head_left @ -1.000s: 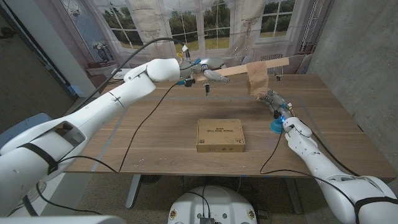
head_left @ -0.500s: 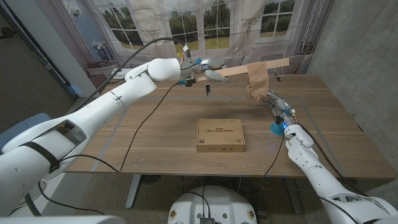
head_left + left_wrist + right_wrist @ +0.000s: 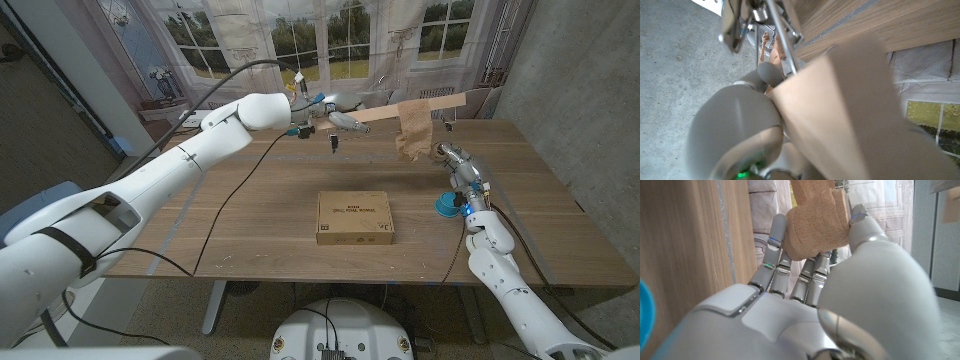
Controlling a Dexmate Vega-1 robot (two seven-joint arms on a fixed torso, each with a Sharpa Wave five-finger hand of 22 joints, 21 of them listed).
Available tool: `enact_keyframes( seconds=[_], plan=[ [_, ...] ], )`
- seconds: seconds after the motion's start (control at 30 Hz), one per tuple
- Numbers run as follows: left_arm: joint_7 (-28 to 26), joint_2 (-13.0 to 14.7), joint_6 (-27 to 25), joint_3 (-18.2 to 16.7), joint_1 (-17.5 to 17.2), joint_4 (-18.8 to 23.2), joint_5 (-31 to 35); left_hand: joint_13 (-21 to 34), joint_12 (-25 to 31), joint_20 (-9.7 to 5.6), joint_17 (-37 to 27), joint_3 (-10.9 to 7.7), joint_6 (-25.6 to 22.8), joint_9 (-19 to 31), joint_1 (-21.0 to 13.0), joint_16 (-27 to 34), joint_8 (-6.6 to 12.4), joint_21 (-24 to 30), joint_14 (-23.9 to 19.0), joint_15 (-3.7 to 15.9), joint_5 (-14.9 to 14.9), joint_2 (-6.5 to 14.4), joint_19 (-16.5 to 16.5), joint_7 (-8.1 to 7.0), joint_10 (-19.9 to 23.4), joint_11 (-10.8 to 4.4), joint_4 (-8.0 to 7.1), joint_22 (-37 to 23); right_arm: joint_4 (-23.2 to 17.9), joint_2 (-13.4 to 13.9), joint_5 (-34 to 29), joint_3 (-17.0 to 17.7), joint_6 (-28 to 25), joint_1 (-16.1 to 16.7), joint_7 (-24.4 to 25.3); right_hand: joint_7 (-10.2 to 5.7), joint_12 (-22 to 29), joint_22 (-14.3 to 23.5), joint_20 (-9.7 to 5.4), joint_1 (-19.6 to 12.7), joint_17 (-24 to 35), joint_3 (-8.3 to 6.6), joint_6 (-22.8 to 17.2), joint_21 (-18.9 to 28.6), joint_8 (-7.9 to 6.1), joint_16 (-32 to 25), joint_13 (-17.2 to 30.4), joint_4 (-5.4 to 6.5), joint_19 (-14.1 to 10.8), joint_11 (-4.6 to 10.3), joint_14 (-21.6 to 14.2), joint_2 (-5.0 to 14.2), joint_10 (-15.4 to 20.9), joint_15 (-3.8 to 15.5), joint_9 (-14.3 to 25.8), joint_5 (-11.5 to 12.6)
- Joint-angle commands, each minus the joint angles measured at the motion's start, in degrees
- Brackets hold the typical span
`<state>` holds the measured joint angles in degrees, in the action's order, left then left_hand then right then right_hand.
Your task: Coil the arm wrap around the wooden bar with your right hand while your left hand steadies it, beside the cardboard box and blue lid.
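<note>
1. Since the frame a second ago, the right hand [image 3: 455,160] has moved toward the bench's right side and risen a little; the left hand [image 3: 325,118], the wooden bar [image 3: 405,111] and the cardboard box [image 3: 354,217] have not shifted.
2. Left hand: clenched on the near end of the wooden bar, holding it level in the air above the far part of the bench [image 3: 250,200].
3. Arm wrap: draped over the bar toward its right end, tail hanging down, not yet coiled tight — I judge the coiling to be at an early turn.
4. Right hand: in the head view it sits just beside the tail. The right wrist view shows the fingers [image 3: 774,250] reaching up to the tail's lower edge; whether they pinch it I cannot tell.
5. Blue lid [image 3: 446,205]: on the bench just below the right hand, partly hidden by the wrist.
6. Next move, as a judgement: carry the wrap under and over the bar while the left hand keeps the bar from turning.
7. View differences: the left wrist view gives the bar's end against the palm close up — the head view alone gives the box and the layout.
</note>
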<state>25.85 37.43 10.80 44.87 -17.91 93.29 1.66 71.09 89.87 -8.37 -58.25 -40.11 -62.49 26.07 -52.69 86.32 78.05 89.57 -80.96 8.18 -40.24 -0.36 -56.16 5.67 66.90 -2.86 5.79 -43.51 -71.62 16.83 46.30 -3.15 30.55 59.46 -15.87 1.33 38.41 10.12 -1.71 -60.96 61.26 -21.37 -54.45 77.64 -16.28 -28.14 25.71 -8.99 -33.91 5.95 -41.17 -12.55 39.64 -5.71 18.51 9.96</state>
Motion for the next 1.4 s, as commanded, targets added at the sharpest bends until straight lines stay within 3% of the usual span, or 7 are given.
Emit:
enact_keyframes(
  seconds=[0.03,0.43,0.83,1.1,1.23,1.4],
  plan=[
    [-1.4,0.2,-0.5,-0.3,-0.5,1.2,0.8,0.2,0.4,-1.52,-0.2,-0.27,1.1,0.0,0.0,0.3,0.30,0.0,0.4,0.11,-0.1,0.6,0.0,1.18,0.4,-0.54,0.10,-0.2,-5.4,1.5,0.1,-0.8,7.0,5.7,0.1,0.20,0.4,0.2,-8.58,-20.0,0.4,-0.75,-0.7,0.4,0.41,0.1,0.3,0.07,1.9,-5.87,-27.2,19.71,9.8,18.62,0.2,0.1],
    [-2.5,0.1,-0.9,-0.4,-0.9,2.4,1.5,0.2,0.4,-1.48,0.0,-0.29,1.1,0.0,0.1,0.3,0.44,0.1,0.2,0.16,-0.1,0.7,0.0,1.05,0.3,-0.48,0.06,-0.3,-7.6,4.4,-1.1,-2.6,11.9,9.4,-2.3,0.16,0.3,0.2,-8.53,-19.9,0.7,-0.85,-0.8,0.7,0.62,0.5,0.5,0.08,2.1,-6.01,-27.3,19.66,9.8,18.63,0.3,0.1],
    [-1.9,-0.7,-1.4,0.4,-0.3,1.8,1.7,0.2,0.4,-1.48,-0.2,-0.33,1.2,0.0,0.3,0.4,0.59,0.1,0.1,0.28,-0.1,0.8,0.0,1.14,0.2,-0.48,0.00,-0.3,-12.9,9.3,-7.4,-2.8,15.7,14.8,4.0,0.00,0.2,0.1,-8.57,-19.8,1.1,-0.98,-0.6,0.7,0.82,0.8,1.1,0.16,2.7,-5.84,-27.2,19.66,9.5,18.59,0.6,0.1],
    [-1.4,-1.2,-1.5,0.7,0.3,1.3,1.8,0.2,0.4,-1.49,-0.5,-0.40,1.2,-0.1,0.3,0.6,0.64,0.1,0.2,0.28,0.0,0.9,-0.1,1.13,0.3,-0.52,0.02,-0.4,-15.6,11.3,-10.3,-2.5,19.8,18.4,7.9,-0.43,0.2,0.1,-8.61,-19.5,1.5,-1.05,-0.7,0.6,0.84,1.0,1.5,0.32,3.3,-5.69,-27.2,19.70,9.3,18.57,0.8,0.1],
    [-1.2,-1.4,-1.2,0.9,0.4,1.0,1.7,0.2,0.4,-1.59,0.1,-0.41,1.4,0.1,0.3,0.2,0.82,0.0,0.0,0.33,0.0,0.9,0.0,0.95,0.2,-0.48,0.04,-0.3,-18.1,12.3,-14.2,-1.5,20.5,20.6,12.4,-0.79,0.2,0.1,-8.70,-19.4,1.7,-1.06,-0.9,0.6,0.83,1.1,1.8,0.39,3.6,-5.57,-27.1,19.69,9.2,18.58,0.8,0.1],
    [-1.2,-1.5,-1.1,1.0,0.5,0.7,1.7,0.2,0.4,-1.56,-0.4,-0.43,1.3,-0.1,0.4,0.5,0.77,0.1,0.2,0.29,0.0,0.9,0.1,1.20,0.2,-0.48,0.04,-0.4,-19.2,13.2,-16.7,-1.2,22.0,21.4,15.6,-0.98,0.2,0.0,-8.69,-19.1,2.0,-1.04,-1.1,0.4,0.87,1.2,1.9,0.48,4.4,-5.48,-27.0,19.61,9.4,18.62,0.9,0.0]
  ],
)
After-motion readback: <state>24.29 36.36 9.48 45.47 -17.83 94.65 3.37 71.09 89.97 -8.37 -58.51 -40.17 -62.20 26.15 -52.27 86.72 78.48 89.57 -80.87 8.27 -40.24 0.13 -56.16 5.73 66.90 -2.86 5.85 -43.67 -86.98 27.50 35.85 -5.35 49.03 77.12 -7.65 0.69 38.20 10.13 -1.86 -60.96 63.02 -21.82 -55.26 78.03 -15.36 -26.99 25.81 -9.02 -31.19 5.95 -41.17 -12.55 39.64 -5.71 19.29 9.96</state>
